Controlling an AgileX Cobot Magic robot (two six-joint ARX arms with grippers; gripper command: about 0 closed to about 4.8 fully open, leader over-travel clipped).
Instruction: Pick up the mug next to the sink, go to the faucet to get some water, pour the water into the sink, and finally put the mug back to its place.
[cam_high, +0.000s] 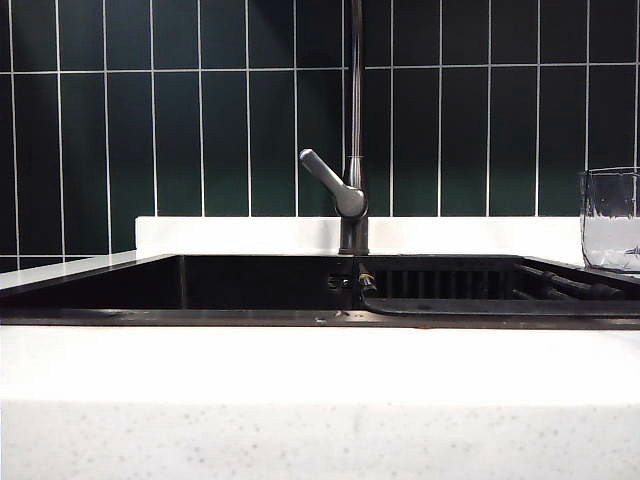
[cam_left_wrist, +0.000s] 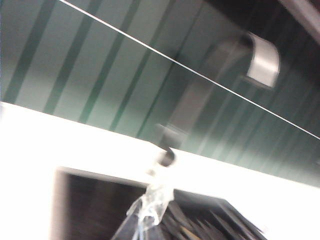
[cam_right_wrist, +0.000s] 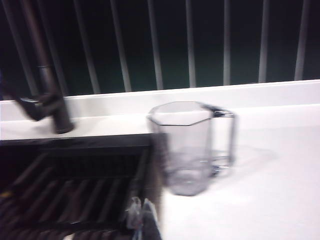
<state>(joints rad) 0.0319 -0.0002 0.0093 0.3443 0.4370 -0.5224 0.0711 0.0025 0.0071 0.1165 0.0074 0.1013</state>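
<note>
Both tools, left (cam_left_wrist: 145, 212) and right (cam_right_wrist: 141, 212), are pressed together, empty, above the sink (cam_high: 250, 285); the mug (cam_right_wrist: 192, 147) stands on the table (cam_right_wrist: 270, 190), the faucet (cam_high: 352, 190) behind.

Faucet (cam_high: 352, 195) stands behind the sink (cam_high: 250, 285), rack (cam_high: 450, 280) in its right half, mug (cam_high: 610, 220) on the counter (cam_high: 300, 380) right.

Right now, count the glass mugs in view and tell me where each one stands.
1. The mug stands upright on the white counter just right of the sink, away from the faucet. Neither gripper holds it. The counter just beyond the exterior view's right edge shows in the right wrist view.
</note>
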